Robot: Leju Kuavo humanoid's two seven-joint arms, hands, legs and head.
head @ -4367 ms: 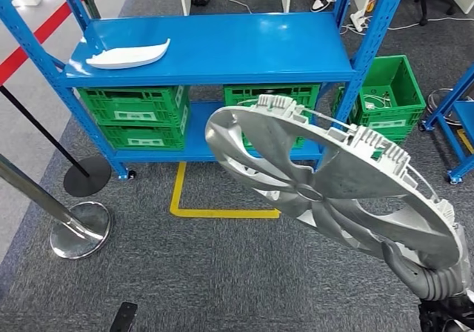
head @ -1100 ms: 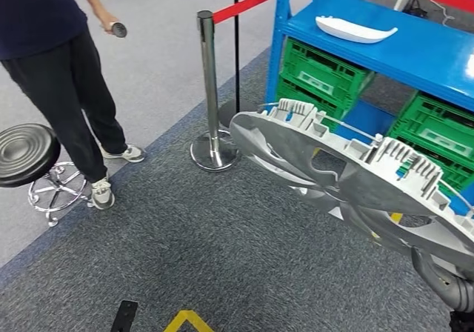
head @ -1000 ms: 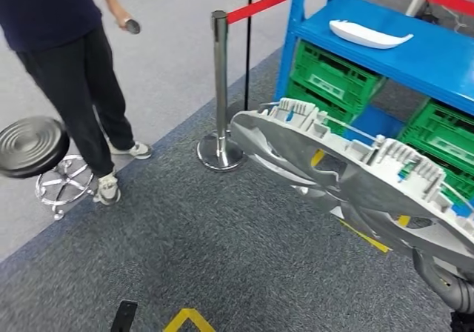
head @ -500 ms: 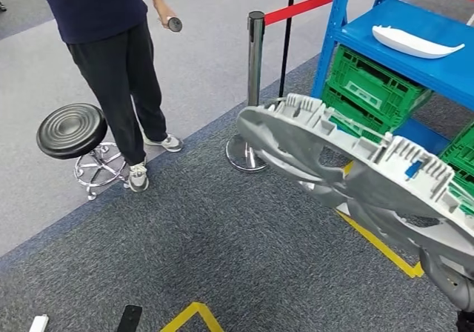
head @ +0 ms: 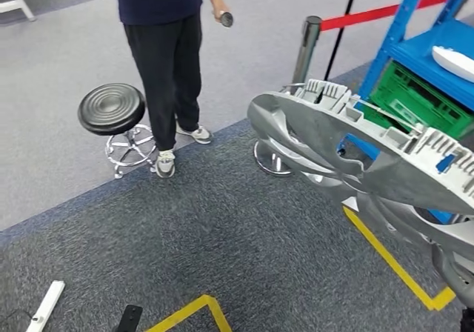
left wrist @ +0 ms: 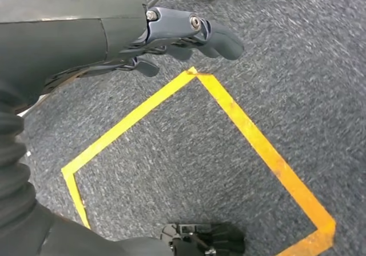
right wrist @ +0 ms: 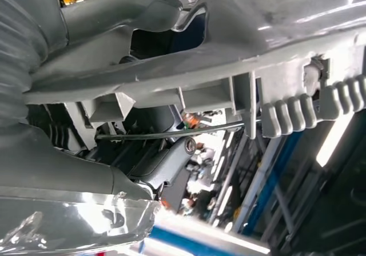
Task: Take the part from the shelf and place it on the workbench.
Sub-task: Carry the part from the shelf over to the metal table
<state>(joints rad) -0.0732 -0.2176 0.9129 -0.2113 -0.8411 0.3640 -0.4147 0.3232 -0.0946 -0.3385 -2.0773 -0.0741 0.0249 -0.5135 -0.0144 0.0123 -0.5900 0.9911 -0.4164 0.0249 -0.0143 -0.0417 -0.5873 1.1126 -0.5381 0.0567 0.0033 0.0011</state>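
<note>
workshop | blue shelf rack (head: 424, 50) | green crates (head: 416, 95) | yellow floor tape (head: 391, 254)

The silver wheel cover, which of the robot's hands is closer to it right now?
Right. The right hand grips the silver wheel cover at its rim; the left hand hangs over carpet and yellow floor tape, holding nothing.

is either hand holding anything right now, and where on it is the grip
The right hand holds the silver wheel cover at its rim, on the edge nearest the robot. The left hand holds nothing, with its fingers extended over the carpet.
</note>
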